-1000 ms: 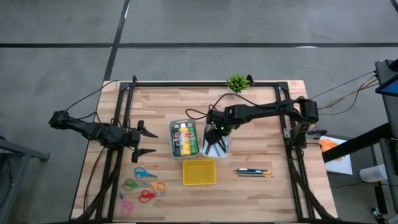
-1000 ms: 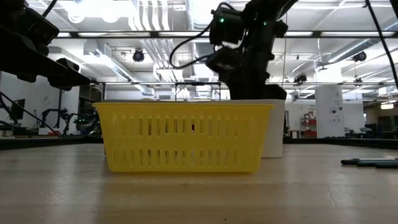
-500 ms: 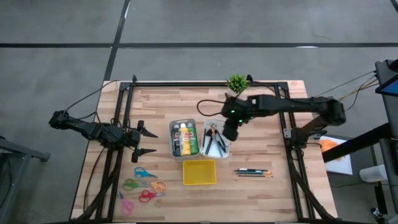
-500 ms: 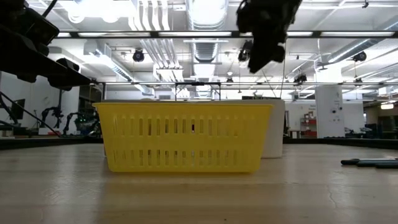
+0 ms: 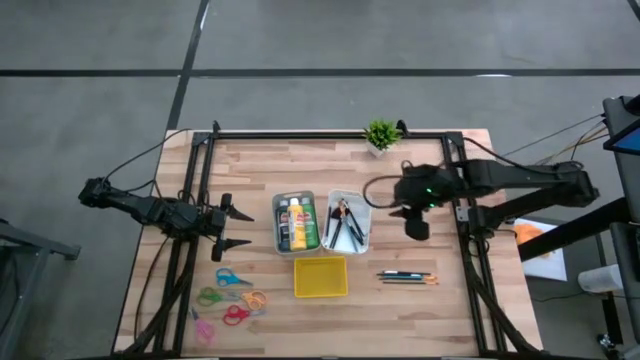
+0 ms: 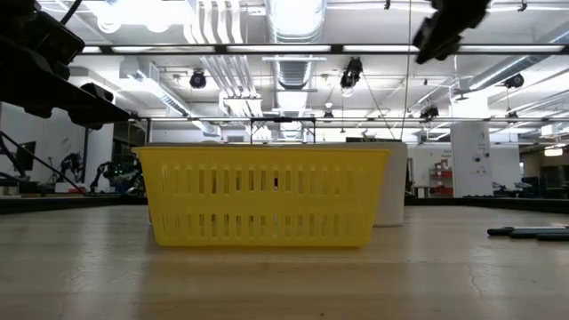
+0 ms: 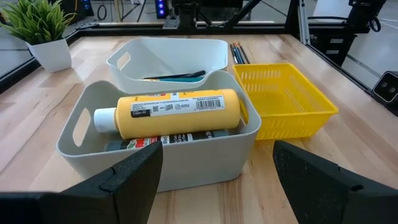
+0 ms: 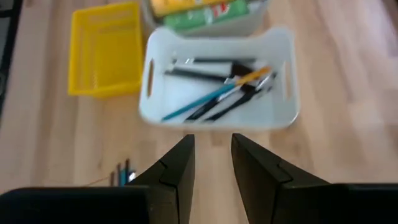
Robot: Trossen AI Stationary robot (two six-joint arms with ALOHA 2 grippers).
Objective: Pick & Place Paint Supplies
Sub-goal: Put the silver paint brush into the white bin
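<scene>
Right gripper (image 5: pixel 417 226), fingers slightly parted and empty, hovers beside the white bin (image 5: pixel 348 222) holding brushes (image 8: pixel 217 93); bottles (image 5: pixel 297 222) lie in the grey bin (image 5: pixel 295 222), pencils (image 5: pixel 407 276) remain on the table (image 5: pixel 440 310); left gripper (image 5: pixel 236 227) waits open.

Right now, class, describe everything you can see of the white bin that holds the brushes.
The white bin is a small, smooth, plastic-looking tub with rounded corners and a cut-out handle slot at each short end. It sits upright on the wooden table, close beside the grey bin of paint bottles, behind the yellow basket. Inside lie thin brushes and pencils, crossing loosely. No gripper touches it.
</scene>
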